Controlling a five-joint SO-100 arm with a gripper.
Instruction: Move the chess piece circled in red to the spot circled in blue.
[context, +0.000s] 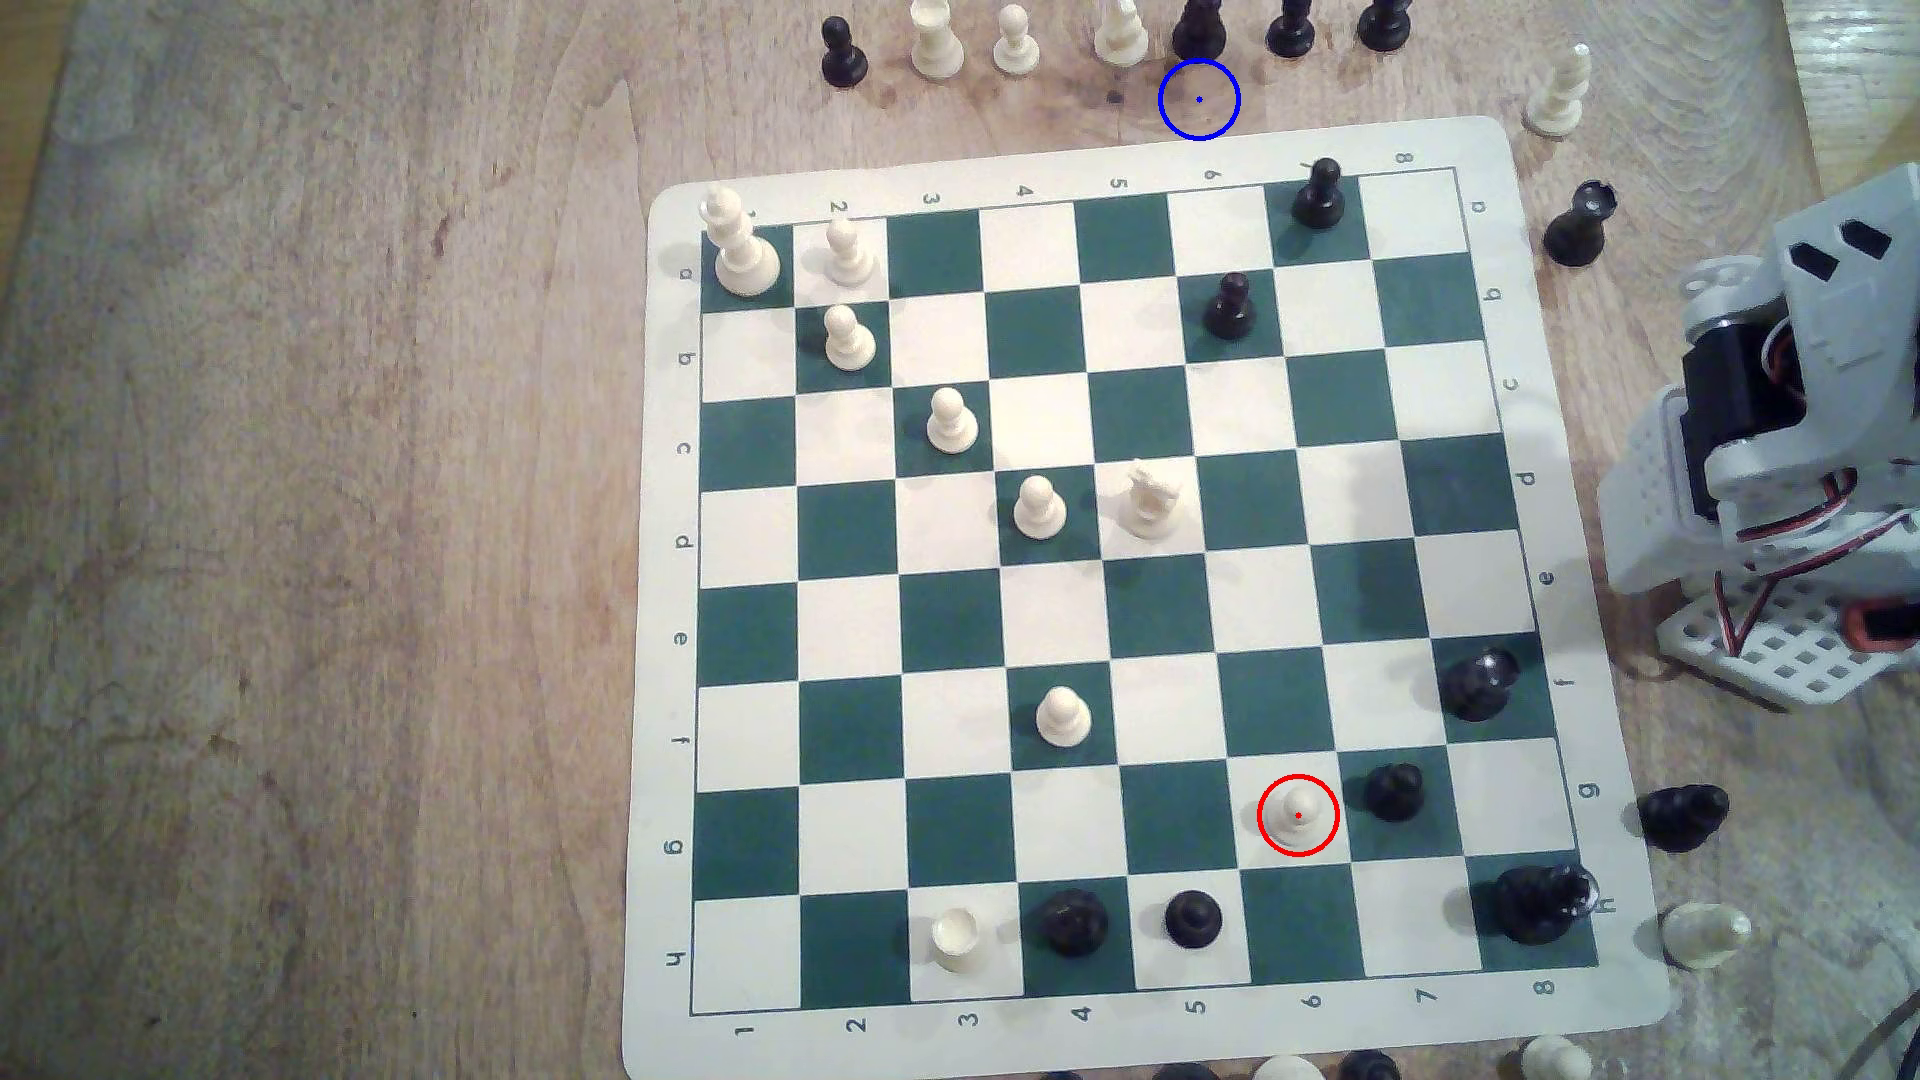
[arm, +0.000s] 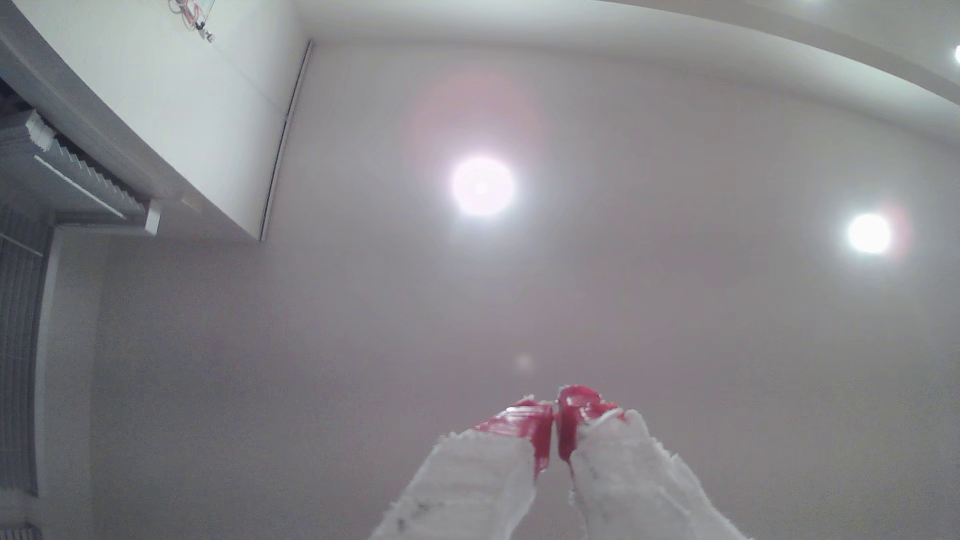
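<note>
The chess piece (context: 1298, 812), a small cream pawn inside a red ring, stands on a white square near the board's lower right in the exterior view. The spot (context: 1199, 100), a blue ring with a centre dot, lies on bare wood just beyond the board's far edge, below a row of captured pieces. My arm (context: 1766, 415) is folded up at the exterior view's right edge, well away from both. In the wrist view my gripper (arm: 555, 410) points up at a ceiling, its red-tipped white fingers pressed together with nothing between them.
The green and cream chessboard mat (context: 665, 623) carries several cream and black pieces; a black pawn (context: 1392, 791) stands right beside the circled pawn. Captured pieces line the far edge (context: 1198, 29), and more stand off the board's right side (context: 1681, 816). Bare wood table (context: 312, 519) stretches to the left.
</note>
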